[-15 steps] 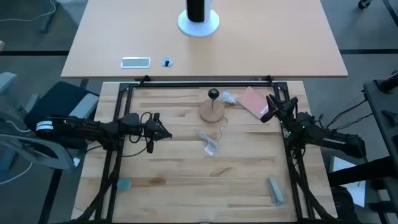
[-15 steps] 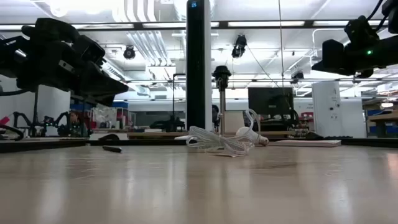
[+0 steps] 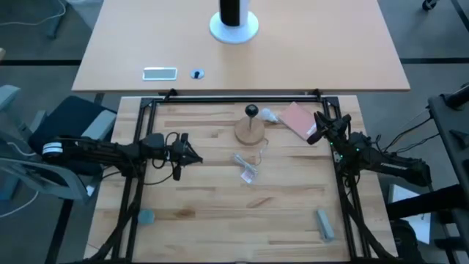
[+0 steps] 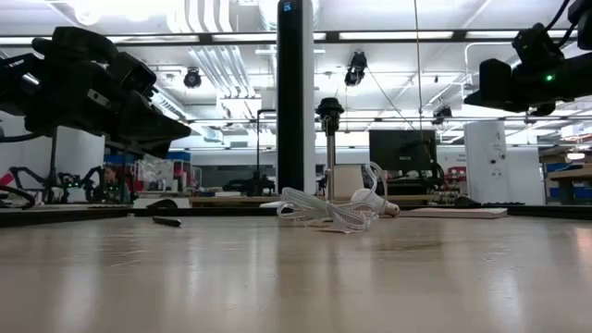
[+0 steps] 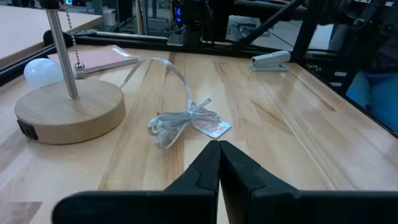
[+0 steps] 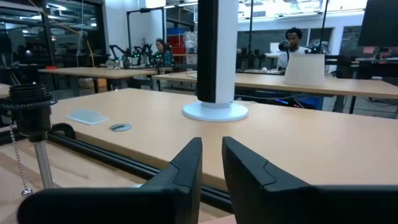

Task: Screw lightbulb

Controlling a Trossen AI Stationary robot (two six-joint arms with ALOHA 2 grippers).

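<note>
White lightbulb half behind lamp base

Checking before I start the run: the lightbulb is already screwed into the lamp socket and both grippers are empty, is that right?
Not quite. The lightbulb is not in the socket; it lies on the table behind the lamp's wooden base, as the left wrist view shows. The rest holds: the left gripper and the right gripper are both empty.
</note>
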